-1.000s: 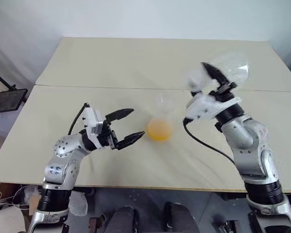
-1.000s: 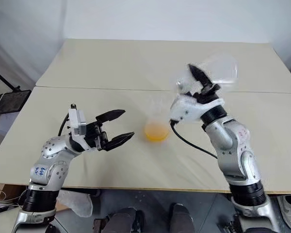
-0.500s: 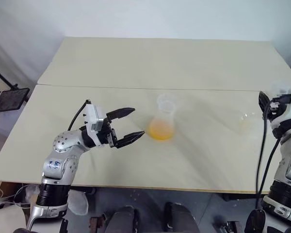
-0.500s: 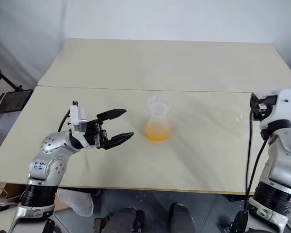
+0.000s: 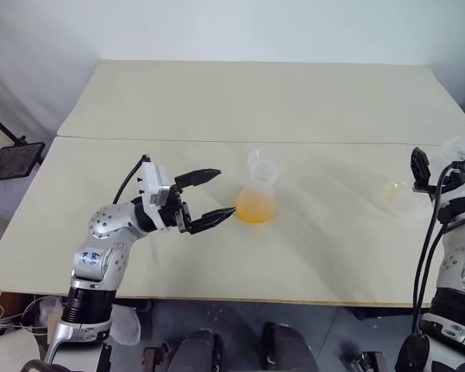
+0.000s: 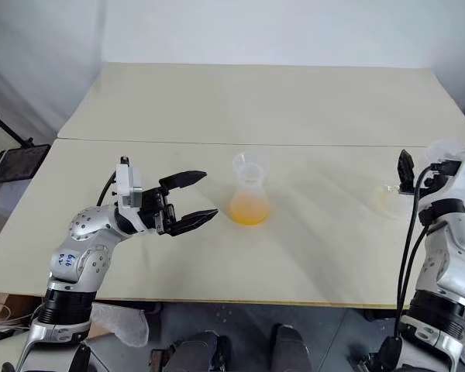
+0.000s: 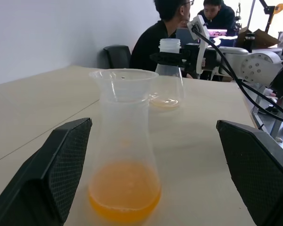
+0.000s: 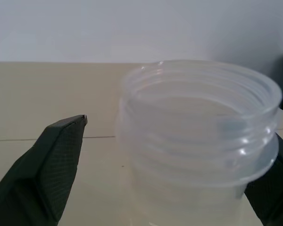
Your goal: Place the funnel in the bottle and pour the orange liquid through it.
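A pale beige table (image 5: 240,101) stands against a plain white wall. One conical bottle (image 5: 257,203) stands upright near its centre, the orange liquid (image 5: 256,209) pooled in its base and the funnel (image 5: 263,162) seated in its neck. The left gripper (image 5: 207,195), spread wide and empty, sits just beside the bottle; it is the nearer arm. One round flask (image 5: 407,198) stands at the far right, neck between the parted fingers of the right gripper (image 5: 438,165). Pouring appears complete.
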